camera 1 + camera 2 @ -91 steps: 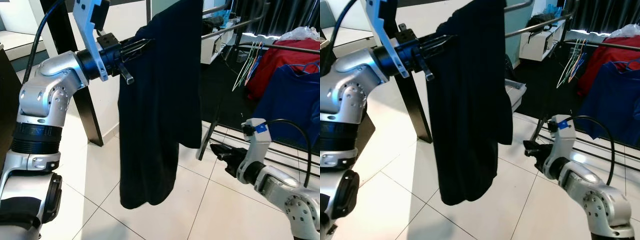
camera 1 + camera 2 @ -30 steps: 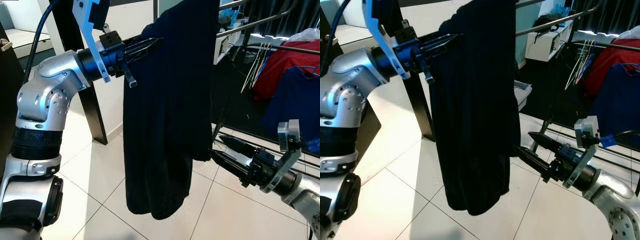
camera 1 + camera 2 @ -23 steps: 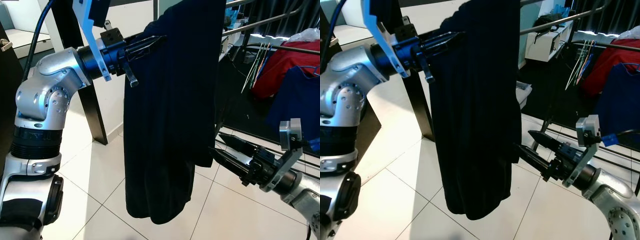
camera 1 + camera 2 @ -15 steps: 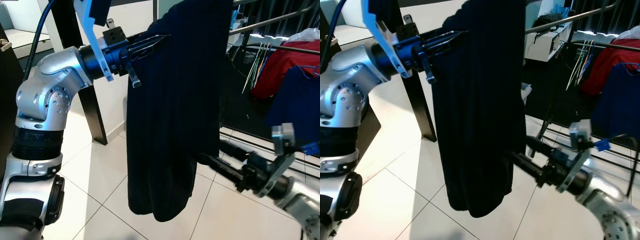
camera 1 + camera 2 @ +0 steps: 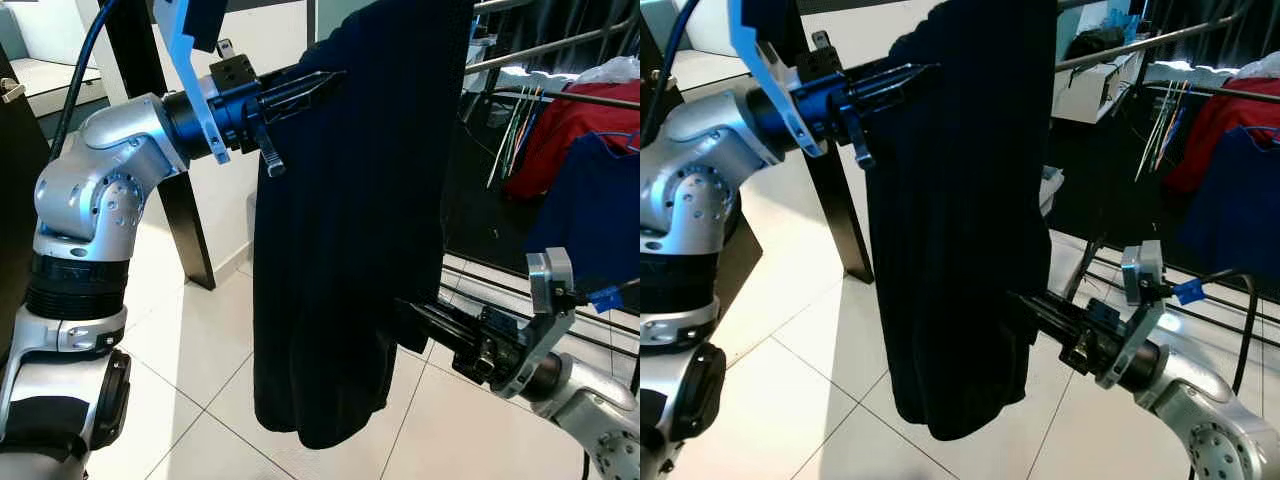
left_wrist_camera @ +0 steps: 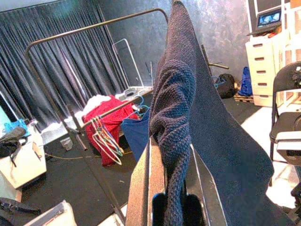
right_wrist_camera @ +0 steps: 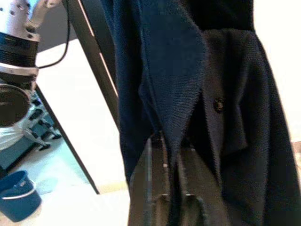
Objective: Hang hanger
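Observation:
A long dark navy knitted cardigan hangs in front of me, its top out of frame. My left gripper is raised high at the garment's upper left and is shut on a fold of the knit. My right gripper reaches in low from the right. Its tips sit against the cardigan's front edge, which drops between the two fingers. A button shows beside that edge. No hanger can be made out inside the cardigan.
A metal clothes rail runs behind at the upper right, carrying several coloured wire hangers, a red garment and a blue one. A black post stands left of the cardigan. Pale floor tiles lie below.
My right arm rose from low near the floor and pushed its fingers left into the cardigan's lower front edge, closing from spread to together. The cardigan and left gripper shifted slightly right.

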Controlling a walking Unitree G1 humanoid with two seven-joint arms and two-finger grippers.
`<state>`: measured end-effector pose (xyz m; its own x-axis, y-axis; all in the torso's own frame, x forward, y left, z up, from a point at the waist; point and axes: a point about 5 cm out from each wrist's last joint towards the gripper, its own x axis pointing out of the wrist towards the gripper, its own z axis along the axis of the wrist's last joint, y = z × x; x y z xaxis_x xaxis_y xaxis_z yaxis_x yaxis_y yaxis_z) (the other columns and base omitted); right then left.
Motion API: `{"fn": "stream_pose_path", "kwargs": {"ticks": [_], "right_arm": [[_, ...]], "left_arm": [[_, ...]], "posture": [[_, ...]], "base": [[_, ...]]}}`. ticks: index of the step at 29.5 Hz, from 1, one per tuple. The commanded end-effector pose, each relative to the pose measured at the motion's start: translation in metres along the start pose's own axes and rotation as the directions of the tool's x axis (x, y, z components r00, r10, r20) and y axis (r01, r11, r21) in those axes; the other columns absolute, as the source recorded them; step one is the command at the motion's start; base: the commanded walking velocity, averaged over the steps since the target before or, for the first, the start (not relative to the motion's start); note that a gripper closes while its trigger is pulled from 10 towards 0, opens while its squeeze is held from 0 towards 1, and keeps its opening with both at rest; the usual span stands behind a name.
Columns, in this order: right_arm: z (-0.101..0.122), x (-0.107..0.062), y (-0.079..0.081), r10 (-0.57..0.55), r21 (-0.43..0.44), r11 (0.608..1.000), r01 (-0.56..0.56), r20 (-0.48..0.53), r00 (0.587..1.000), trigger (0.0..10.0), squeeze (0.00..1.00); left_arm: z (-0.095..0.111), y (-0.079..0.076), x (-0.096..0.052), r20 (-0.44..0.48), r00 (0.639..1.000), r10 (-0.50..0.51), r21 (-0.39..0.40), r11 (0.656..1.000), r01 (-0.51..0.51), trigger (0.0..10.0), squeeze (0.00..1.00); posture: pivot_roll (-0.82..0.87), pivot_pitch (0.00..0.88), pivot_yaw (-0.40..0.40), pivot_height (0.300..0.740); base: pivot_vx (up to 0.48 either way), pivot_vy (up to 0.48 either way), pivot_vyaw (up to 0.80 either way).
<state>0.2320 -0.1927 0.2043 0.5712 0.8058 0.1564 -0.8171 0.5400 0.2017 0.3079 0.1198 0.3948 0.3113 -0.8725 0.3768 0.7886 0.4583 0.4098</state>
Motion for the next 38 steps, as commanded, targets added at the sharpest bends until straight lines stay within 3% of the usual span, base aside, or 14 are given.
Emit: {"fn": "stream_pose_path", "kwargs": {"ticks": [1, 8, 13, 20, 22, 23, 25, 28, 30, 38], "right_arm": [[0.0, -0.003, -0.003, -0.027, -0.011, 1.0, 0.027, -0.004, 1.0, 0.0, 0.0], [0.002, -0.012, -0.019, -0.155, -0.069, 0.986, 0.153, -0.022, 0.988, 0.0, 0.0], [0.017, -0.027, -0.043, -0.327, -0.171, 0.931, 0.322, 0.003, 0.945, 0.0, 0.0], [0.032, -0.036, -0.052, -0.391, -0.221, 0.894, 0.389, 0.04, 0.92, 0.0, 0.0], [0.05, -0.049, -0.057, -0.424, -0.289, 0.859, 0.422, 0.059, 0.904, 0.0, 0.0], [0.05, -0.049, -0.057, -0.424, -0.289, 0.859, 0.422, 0.059, 0.904, 0.0, 0.0], [0.066, -0.059, -0.057, -0.426, -0.367, 0.835, 0.411, 0.042, 0.904, 0.0, 0.0], [0.072, -0.063, -0.057, -0.424, -0.399, 0.826, 0.399, 0.028, 0.905, 0.0, 0.0], [0.085, -0.071, -0.057, -0.421, -0.464, 0.806, 0.367, -0.014, 0.907, 0.0, 0.0], [0.081, -0.073, -0.058, -0.412, -0.487, 0.807, 0.334, -0.061, 0.909, 0.0, 0.0]], "left_arm": [[0.012, -0.001, 0.003, 0.036, 0.999, -0.004, 0.034, 0.999, 0.003, 10.0, 0.0], [0.011, 0.003, 0.0, 0.018, 1.0, 0.021, 0.048, 0.999, -0.022, 10.0, 0.0], [0.002, 0.016, -0.012, -0.05, 0.996, 0.075, 0.071, 0.995, -0.072, 10.0, 0.0], [-0.006, 0.023, -0.021, -0.119, 0.987, 0.103, 0.098, 0.991, -0.092, 10.0, 0.0], [-0.018, 0.028, -0.036, -0.238, 0.967, 0.09, 0.145, 0.988, -0.056, 10.0, 0.0], [-0.018, 0.028, -0.036, -0.238, 0.967, 0.09, 0.145, 0.988, -0.056, 10.0, 0.0], [-0.027, 0.027, -0.049, -0.365, 0.93, 0.033, 0.185, 0.982, 0.038, 10.0, 0.0], [-0.029, 0.026, -0.053, -0.408, 0.913, 0.01, 0.192, 0.979, 0.075, 10.0, 0.0], [-0.025, 0.03, -0.062, -0.509, 0.86, -0.031, 0.228, 0.959, 0.17, 10.0, 0.0], [-0.016, 0.039, -0.065, -0.558, 0.829, -0.039, 0.267, 0.938, 0.223, 10.0, 0.0]], "posture": [[-0.08, 0.0, 0.02, 0.74], [-0.08, 0.0, 0.022, 0.74], [-0.08, 0.0, 0.02, 0.74], [-0.08, 0.0, 0.02, 0.74], [-0.08, 0.0, 0.021, 0.74], [-0.08, 0.0, 0.021, 0.74], [-0.08, 0.0, 0.019, 0.74], [-0.08, 0.0, 0.019, 0.74], [-0.07, 0.0, 0.019, 0.74], [-0.07, 0.0, 0.019, 0.74]], "base": [[0.0, 0.0, 0.0], [0.0, 0.0, 0.0], [0.0, 0.0, 0.0], [0.0, 0.0, 0.0], [0.0, 0.0, 0.0], [0.0, 0.0, 0.0], [0.0, 0.0, 0.0], [0.0, 0.0, 0.0], [0.0, 0.0, 0.0], [0.0, 0.0, 0.0]]}}
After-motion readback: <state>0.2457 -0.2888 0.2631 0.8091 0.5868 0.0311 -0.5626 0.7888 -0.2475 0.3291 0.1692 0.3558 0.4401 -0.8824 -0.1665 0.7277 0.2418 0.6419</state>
